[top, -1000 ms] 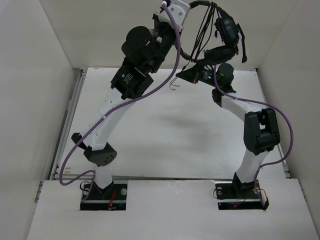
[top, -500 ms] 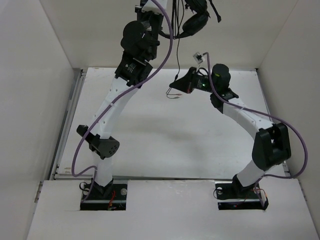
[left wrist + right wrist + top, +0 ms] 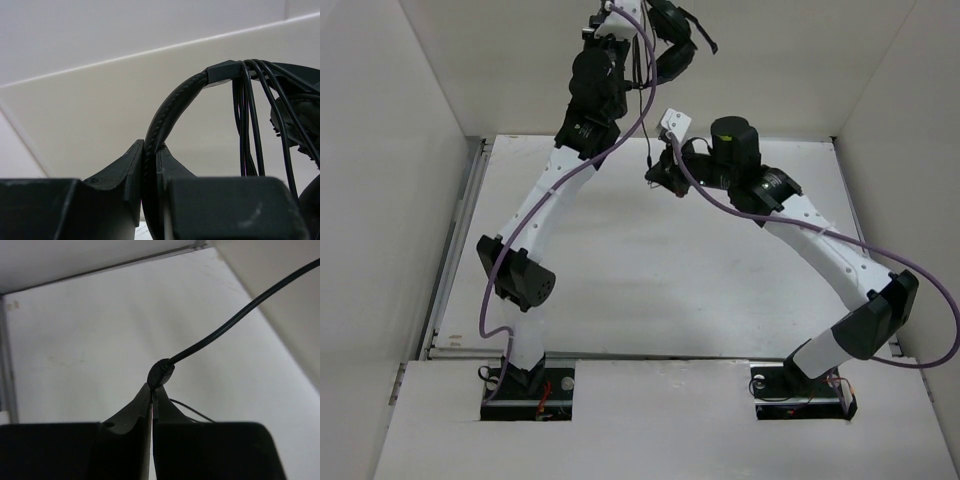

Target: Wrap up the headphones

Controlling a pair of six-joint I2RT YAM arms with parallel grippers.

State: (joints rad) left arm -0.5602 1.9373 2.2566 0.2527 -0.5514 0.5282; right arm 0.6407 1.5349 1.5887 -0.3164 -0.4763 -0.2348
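My left gripper (image 3: 638, 20) is raised high at the back and is shut on the padded headband (image 3: 165, 115) of the black headphones (image 3: 675, 42). Several turns of the thin black cord (image 3: 245, 110) hang over the headband near an earcup (image 3: 300, 117). A strand of cord (image 3: 648, 130) drops from the headset to my right gripper (image 3: 657, 177). That gripper (image 3: 152, 392) is shut on the cord just below a small black bead (image 3: 161, 372) and hangs above the white table (image 3: 650, 280). The reddish plugs are out of view.
White walls (image 3: 380, 180) enclose the table on the left, back and right. A metal rail (image 3: 455, 250) runs along the table's left edge. Purple cables (image 3: 880, 260) loop off both arms.
My left arm has carried the headphones down and to the left. My right arm has stretched out to the left with the cord, and the loose plug ends have gone from sight.
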